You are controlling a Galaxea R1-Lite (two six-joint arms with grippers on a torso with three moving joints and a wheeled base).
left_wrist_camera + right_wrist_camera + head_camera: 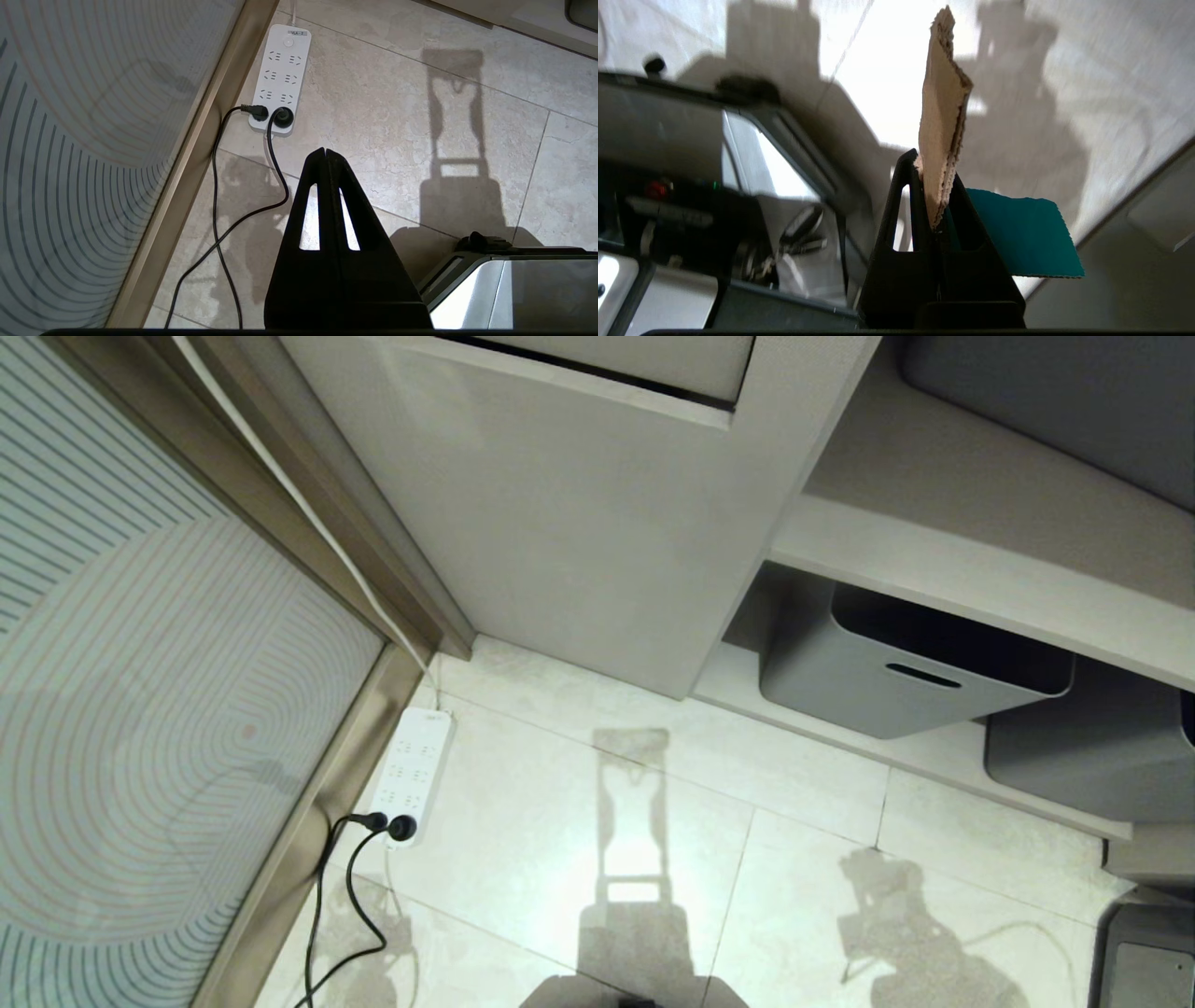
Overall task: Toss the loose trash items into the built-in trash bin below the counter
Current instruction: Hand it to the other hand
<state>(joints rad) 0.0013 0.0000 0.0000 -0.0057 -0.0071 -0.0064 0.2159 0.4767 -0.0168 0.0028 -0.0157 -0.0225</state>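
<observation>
Each black hand [325, 151] has tapered, slotted fingers [901, 196].

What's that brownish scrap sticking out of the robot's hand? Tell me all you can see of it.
It is a small folded tan cardboard piece, rough and fibrous, with ragged layered edges. It stands up between the black fingers of the right hand, which is shut on its lower end, while its top pokes out well past the fingertips. A flat turquoise strip juts sideways from the same grip beside it.
</observation>
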